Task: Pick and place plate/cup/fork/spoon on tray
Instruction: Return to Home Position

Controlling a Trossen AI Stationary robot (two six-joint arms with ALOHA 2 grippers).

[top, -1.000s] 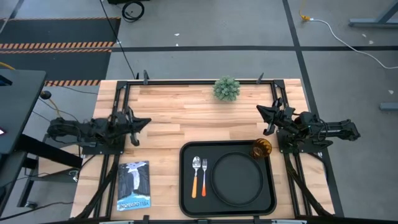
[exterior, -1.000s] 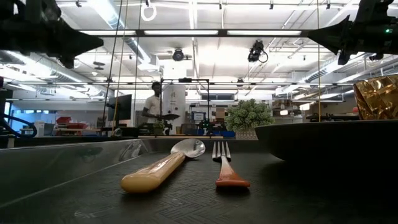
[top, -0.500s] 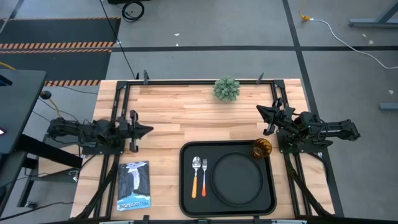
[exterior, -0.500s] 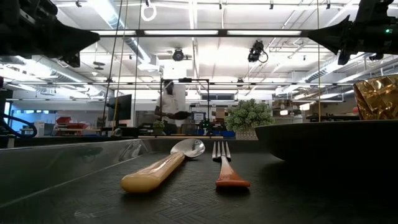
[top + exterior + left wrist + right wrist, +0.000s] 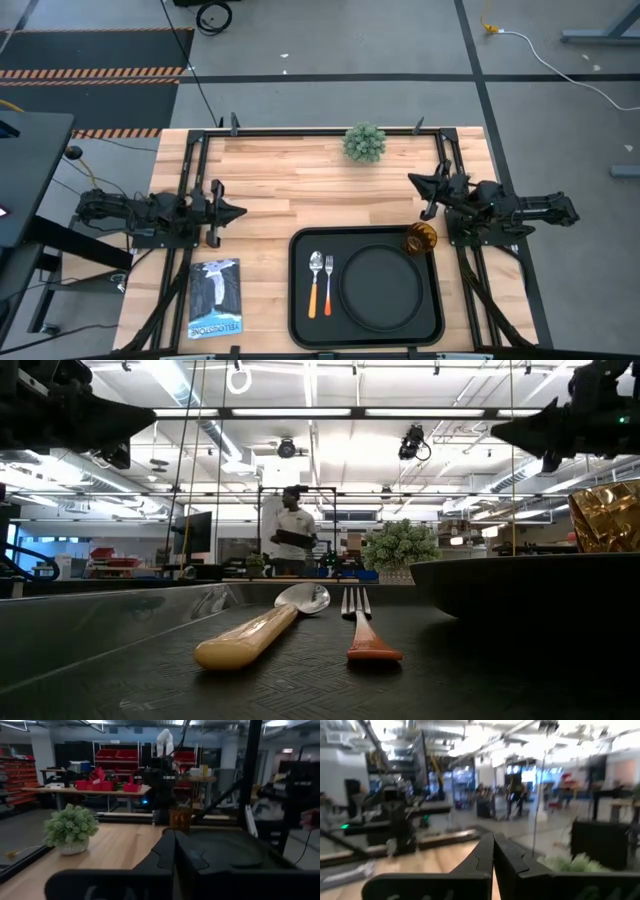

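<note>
Tray (image 5: pixel 300 325) position: near edge of the wooden surface (image 5: pixel 300 180), right of centre, long sides running left to right in the high view. No brand or label shows on it.

Left gripper (image 5: pixel 238 211): held over the left side of the surface, pointing right. Jaws closed; in the left wrist view the two fingers meet along a thin seam. One second ago it was angled toward the far edge; it now lies level, as it did half a second ago.

Booklet (image 5: pixel 215 298): flat on the surface between the left arm and the tray, apart from both. Its cover carries a blue-and-white picture and one line of print, upside down to the overhead camera and too small to read with certainty.

Spoon (image 5: pixel 315 283): on the tray's left part, long axis running near to far, silver bowl toward the far edge, orange handle toward the near edge.

Fork (image 5: pixel 328 283): just beside the spoon on its right, parallel, tines toward the far edge.

Plant (image 5: pixel 365 142): at the far edge of the surface.

Plate (image 5: pixel 383 287): flat, filling the tray's right part.

Cup (image 5: pixel 420 239): upright in the tray's far right corner, by the plate's rim. All four items are unmoved since the earlier frames.

Right gripper (image 5: pixel 413 182): over the right side, beyond the cup, pointing left. Jaws closed. Its tip sits slightly nearer the tray than half a second ago.

Person (image 5: pixel 292 530): in the room behind, farther right than before.
</note>
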